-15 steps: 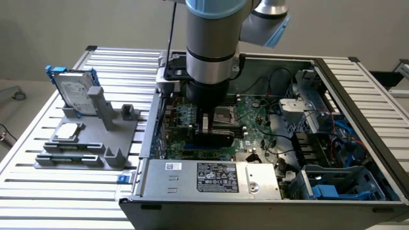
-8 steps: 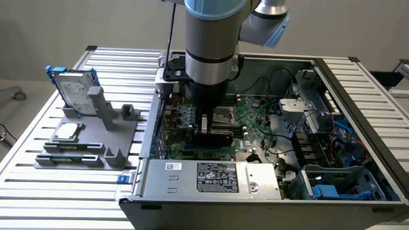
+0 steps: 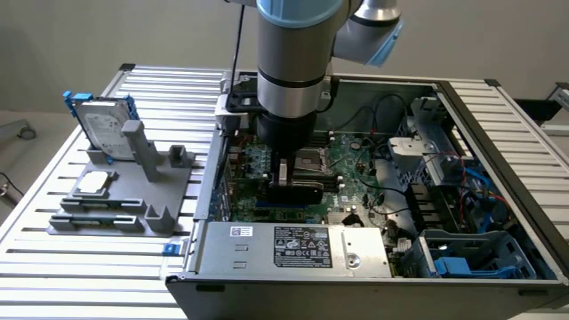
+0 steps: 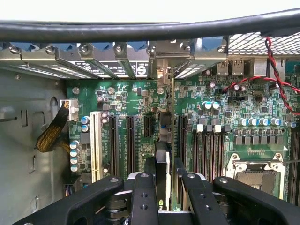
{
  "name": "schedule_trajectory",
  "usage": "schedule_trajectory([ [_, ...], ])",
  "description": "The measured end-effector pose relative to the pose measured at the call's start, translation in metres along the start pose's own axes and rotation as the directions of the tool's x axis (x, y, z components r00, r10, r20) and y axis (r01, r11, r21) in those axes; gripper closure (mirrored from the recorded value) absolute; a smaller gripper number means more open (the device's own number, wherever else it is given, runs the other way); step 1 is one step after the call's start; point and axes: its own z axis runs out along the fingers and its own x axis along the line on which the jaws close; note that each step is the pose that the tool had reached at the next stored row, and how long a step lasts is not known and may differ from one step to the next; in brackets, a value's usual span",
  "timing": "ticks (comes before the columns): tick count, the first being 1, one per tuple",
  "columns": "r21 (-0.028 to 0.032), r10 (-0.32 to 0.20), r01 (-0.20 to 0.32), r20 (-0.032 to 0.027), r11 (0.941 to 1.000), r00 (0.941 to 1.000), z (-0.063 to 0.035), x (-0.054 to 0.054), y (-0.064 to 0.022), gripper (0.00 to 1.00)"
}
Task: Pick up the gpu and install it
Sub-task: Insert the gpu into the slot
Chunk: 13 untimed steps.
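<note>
My gripper [image 3: 286, 175] reaches down into the open computer case [image 3: 498, 120], over the green motherboard [image 3: 356, 157]. It is shut on the gpu [image 3: 300, 195], whose black shroud shows just below the fingers. In the wrist view the gpu [image 4: 162, 140] stands edge-on between the two black fingers [image 4: 144, 187] of the gripper [image 4: 165, 164]. It is lined up along a long expansion slot [image 4: 180, 140], and its silver bracket end [image 4: 164, 75] sits at the case's rear slot openings. Whether the card is fully seated in the slot is hidden by the fingers.
A grey fixture [image 3: 116, 200] at the exterior view's left holds a silver hard drive [image 3: 105, 130] with blue rails and a small square processor chip [image 3: 94, 183]. Inside the case are the power supply [image 3: 294, 247], the CPU socket [image 4: 255, 173], red and black cables [image 4: 276, 79] and a drive cage [image 3: 471, 257].
</note>
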Motion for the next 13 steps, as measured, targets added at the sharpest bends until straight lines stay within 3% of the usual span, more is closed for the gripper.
schedule_trajectory([
  [8,-0.0046,0.000,0.000,-0.0002,1.0000,1.0000,0.0019,0.0004,-0.0004,0.73],
  [13,-0.0054,0.000,0.000,0.0035,1.0000,1.0000,0.0025,0.0012,-0.0027,0.73],
])
